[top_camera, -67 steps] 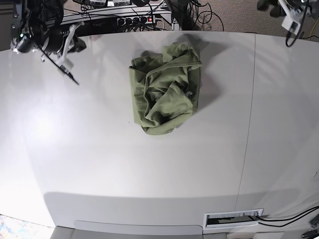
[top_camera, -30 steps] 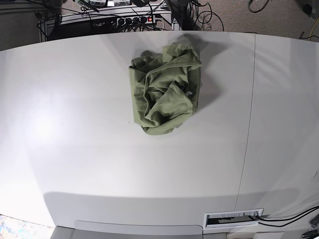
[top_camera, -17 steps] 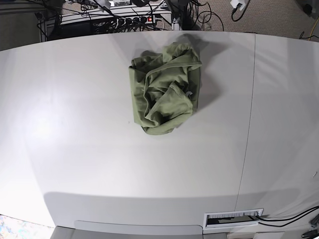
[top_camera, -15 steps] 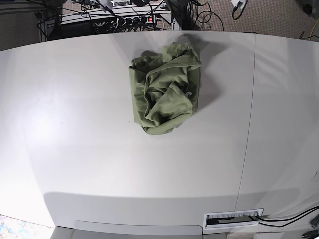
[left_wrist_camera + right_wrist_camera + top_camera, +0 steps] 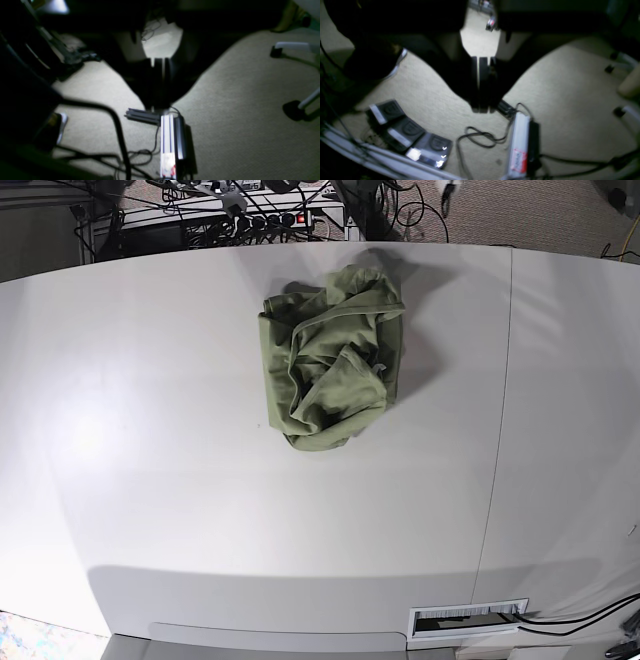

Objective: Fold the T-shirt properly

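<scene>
**A:** Where does the T-shirt (image 5: 331,360) sit?

**B:** Crumpled in a heap on the white surface (image 5: 200,480), toward the far edge and slightly left of a thin seam (image 5: 497,430) that runs front to back across the top. It is bunched into folds, not spread flat, and its upper end lies close to the far rim.

**A:** How much open room is around it?

**B:** Plenty. Bare surface runs wide to both sides and all the way forward to the near edge, where a slotted cable opening (image 5: 468,615) sits at the right corner. Only the far side is tight: past that rim are a power strip (image 5: 262,221) and tangled cables on the carpet.

**A:** And the arms?

**B:** Neither reaches over the top in the base view. Both wrist cameras look down at beige carpet (image 5: 237,112) instead of the surface. The left gripper (image 5: 158,65) shows its dark fingers pressed together with nothing between them, above a white bar (image 5: 167,140) and cables. The right gripper (image 5: 480,82) is likewise closed tight and empty, hanging over foot pedals (image 5: 407,132) and a looped cord (image 5: 480,137).

**A:** Anything touching the shirt?

**B:** No, it lies alone.
</scene>
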`<state>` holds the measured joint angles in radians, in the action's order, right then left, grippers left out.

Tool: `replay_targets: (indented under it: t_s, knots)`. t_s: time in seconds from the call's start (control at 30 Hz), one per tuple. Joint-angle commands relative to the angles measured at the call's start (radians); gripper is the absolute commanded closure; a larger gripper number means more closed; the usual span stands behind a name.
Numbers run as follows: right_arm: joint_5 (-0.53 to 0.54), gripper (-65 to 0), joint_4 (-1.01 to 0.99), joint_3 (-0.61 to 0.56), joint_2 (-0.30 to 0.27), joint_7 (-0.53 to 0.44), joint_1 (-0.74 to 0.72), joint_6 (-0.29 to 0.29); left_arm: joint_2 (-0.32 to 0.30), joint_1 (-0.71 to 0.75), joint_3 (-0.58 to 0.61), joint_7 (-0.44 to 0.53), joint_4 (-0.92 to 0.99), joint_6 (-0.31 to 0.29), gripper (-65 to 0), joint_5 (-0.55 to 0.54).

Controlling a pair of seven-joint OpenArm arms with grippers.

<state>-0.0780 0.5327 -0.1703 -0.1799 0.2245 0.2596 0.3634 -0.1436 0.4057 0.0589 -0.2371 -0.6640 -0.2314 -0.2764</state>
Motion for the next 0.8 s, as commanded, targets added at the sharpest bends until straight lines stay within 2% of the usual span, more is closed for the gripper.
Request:
replay_targets:
  t_s: [0.0, 0.13, 0.37, 0.5, 0.77]
  knots:
    - [0.002, -0.4, -0.008, 0.002, -0.005, -0.022, 0.000, -0.013, 0.004, 0.006, 0.000, 0.014, 0.006, 0.021, 0.0, 0.003]
    - [0.002, -0.4, -0.054, 0.001, 0.006, -0.073, -0.007, -0.126, 0.033, 0.003, 0.000, 0.063, 0.010, 0.104, 0.0, 0.016]
    - [0.035, -0.4, -0.117, 0.001, 0.011, -0.073, -0.010, -0.271, 0.066, 0.004, 0.000, 0.077, 0.011, 0.186, 0.0, 0.045]
    - [0.088, -0.4, -0.122, 0.001, 0.018, -0.072, -0.010, -0.281, 0.068, 0.005, 0.000, 0.077, 0.012, 0.187, 0.0, 0.046]
    - [0.088, -0.4, -0.122, 0.001, 0.033, -0.077, -0.010, -0.287, 0.068, 0.006, 0.000, 0.108, 0.012, 0.187, 0.0, 0.045]
